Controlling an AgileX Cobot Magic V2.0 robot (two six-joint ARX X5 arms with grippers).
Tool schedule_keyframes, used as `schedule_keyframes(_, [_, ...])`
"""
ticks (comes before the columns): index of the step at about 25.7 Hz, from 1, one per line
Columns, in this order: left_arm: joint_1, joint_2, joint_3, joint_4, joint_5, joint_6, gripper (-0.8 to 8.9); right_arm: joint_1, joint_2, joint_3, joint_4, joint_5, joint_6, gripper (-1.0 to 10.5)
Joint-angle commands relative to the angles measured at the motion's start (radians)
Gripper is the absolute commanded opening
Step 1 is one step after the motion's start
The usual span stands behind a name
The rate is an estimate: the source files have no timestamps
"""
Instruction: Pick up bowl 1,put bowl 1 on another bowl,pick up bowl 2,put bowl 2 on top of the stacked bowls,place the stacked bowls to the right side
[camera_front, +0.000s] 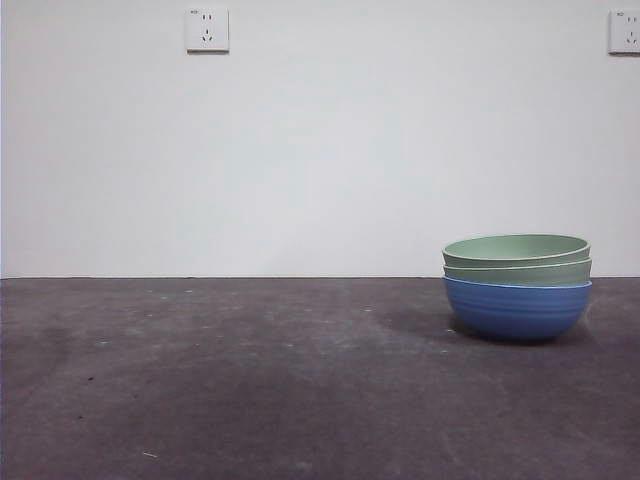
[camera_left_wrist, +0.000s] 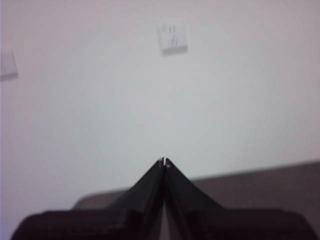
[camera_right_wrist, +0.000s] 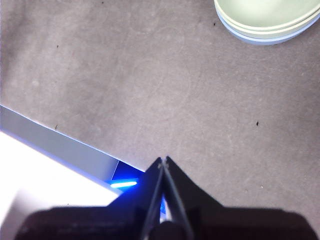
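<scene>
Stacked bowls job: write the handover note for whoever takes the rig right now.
Left gripper: shut, holding nothing, raised and facing the wall.
Right gripper: shut, holding nothing, above the table, away from the bowls.
The stacked bowls: two pale green bowls nested in the blue bowl, standing upright on the right side of the table in the front view.
Done: both stackings, and the stack appears placed to the right.
Left: nothing apparent; both arms are clear of the stack.

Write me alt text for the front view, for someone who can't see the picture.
Three nested bowls stand at the right of a dark grey table: a blue bowl at the bottom with two pale green bowls stacked inside it. Behind is a plain white wall with two power sockets near the top edge. No robot arm shows in this view.
</scene>
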Motion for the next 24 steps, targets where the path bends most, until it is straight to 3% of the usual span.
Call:
schedule_keyframes(1, [0.005, -0.059, -0.082, 0.013, 0.001, 0.008, -0.03, 0.002, 0.000, -0.003, 0.002, 0.003, -0.005, 0.0])
schedule_keyframes(10, [0.005, -0.200, -0.257, -0.022, 0.001, 0.008, -0.03, 0.002, 0.000, -0.003, 0.002, 0.003, -0.005, 0.0])
schedule_keyframes(15, [0.005, -0.241, -0.274, -0.129, 0.001, -0.005, -0.03, 0.002, 0.000, -0.003, 0.002, 0.003, -0.005, 0.0])
schedule_keyframes(24, [0.005, -0.241, -0.275, -0.378, 0.033, -0.126, -0.03, 0.002, 0.000, -0.003, 0.002, 0.003, -0.005, 0.0])
